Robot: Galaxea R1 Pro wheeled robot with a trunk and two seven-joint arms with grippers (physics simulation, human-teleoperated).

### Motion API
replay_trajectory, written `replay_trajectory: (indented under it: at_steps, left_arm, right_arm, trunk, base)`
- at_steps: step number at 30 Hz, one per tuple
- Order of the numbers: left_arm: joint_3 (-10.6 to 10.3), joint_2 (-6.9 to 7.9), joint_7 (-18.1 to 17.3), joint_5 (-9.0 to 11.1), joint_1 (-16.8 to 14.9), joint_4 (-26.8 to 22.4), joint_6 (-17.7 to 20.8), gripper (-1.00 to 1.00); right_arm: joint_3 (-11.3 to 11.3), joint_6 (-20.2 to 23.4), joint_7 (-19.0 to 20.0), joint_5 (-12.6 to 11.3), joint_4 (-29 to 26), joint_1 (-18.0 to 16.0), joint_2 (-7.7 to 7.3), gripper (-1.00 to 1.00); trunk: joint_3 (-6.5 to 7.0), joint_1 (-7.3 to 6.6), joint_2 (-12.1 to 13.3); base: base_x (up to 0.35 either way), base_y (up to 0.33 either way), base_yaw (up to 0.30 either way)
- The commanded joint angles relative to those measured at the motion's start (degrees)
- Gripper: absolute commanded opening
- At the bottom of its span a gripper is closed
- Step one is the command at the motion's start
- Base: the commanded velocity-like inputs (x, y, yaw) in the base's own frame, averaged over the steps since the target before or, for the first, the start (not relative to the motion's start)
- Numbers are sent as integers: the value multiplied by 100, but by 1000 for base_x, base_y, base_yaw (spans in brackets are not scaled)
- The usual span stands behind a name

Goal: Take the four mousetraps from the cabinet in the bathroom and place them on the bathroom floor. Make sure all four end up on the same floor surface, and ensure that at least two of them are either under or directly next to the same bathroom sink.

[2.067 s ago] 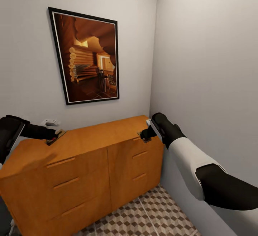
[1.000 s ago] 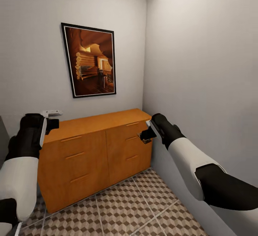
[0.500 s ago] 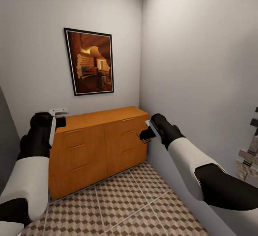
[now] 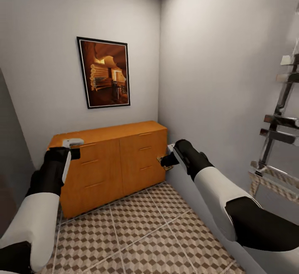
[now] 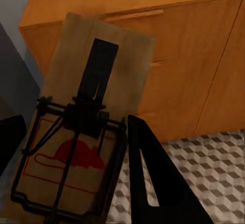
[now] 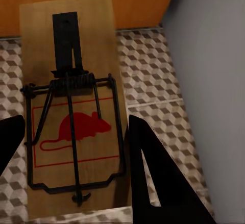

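My left gripper [image 5: 76, 178] is shut on a tan mousetrap [image 5: 87, 127] with a red mouse print and black wire parts, one dark finger [image 5: 153, 183] beside it. In the head view this gripper [image 4: 75, 153] hangs in front of the orange-brown cabinet [image 4: 116, 157]. My right gripper [image 6: 76, 183] is shut on a second mousetrap [image 6: 71, 101], held over the cube-patterned bathroom floor [image 6: 153, 66]. In the head view it [image 4: 163, 160] sits by the cabinet's right end, a tan corner of its mousetrap [image 4: 159, 158] showing. The floor [image 4: 137, 232] spreads out below both arms.
A framed cabin picture [image 4: 104, 72] hangs above the cabinet. A grey wall [image 4: 216, 78] runs close along my right arm. A metal ladder-style rack [image 4: 278, 124] stands at the right edge. A dark panel [image 4: 12, 153] borders the left.
The camera has backed away from the cabinet and swung right, so the cabinet looks smaller and the rack has come into view. Both grippers keep their mousetraps; the left arm has drawn back.
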Motion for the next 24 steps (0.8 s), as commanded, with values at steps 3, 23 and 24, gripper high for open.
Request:
replay_trajectory:
  at_steps: [3,23,24]
  left_arm:
    - [0,6,25,7,131,840,-784,-100]
    - [17,28,38,65,201,5661,-4514,-100]
    - [24,32,16,79,249,5836,-4671,-100]
  right_arm:
    - [14,-314,18,66,-7,256,-2,-100]
    - [5,-3448,-362,44,2404,1037,4,-100]
    - [3,-3593,-376,47,2614,1038,1,-100]
  trunk:
    - [-5,-4,-6]
    - [-5,-4,-6]
    - [-5,-4,-6]
  base:
    - [-324,-108,0]
    - [-316,-95,0]
    - [-112,-11,0]
